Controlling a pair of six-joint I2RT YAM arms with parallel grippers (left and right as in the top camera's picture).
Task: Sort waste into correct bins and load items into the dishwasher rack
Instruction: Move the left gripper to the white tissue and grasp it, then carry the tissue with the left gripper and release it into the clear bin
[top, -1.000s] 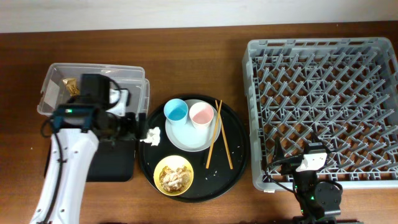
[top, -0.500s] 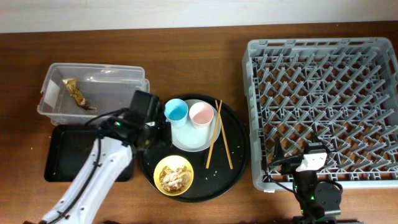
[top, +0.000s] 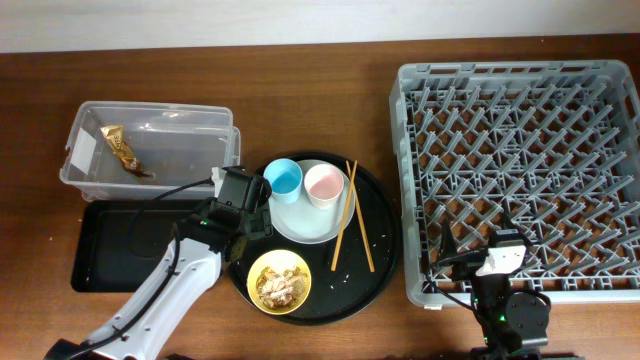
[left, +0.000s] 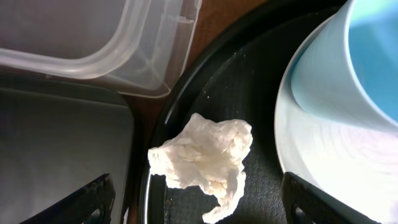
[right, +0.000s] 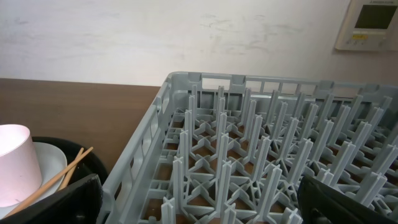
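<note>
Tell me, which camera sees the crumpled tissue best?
The left wrist view. The tissue lies big and sharp in mid-frame on the round black tray. Overhead, the left arm covers it. The right wrist view faces the rack and misses it.

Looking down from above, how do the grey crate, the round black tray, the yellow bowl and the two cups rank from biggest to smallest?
1. grey crate
2. round black tray
3. yellow bowl
4. light blue cup and pink cup: they look alike, so unranked
</note>
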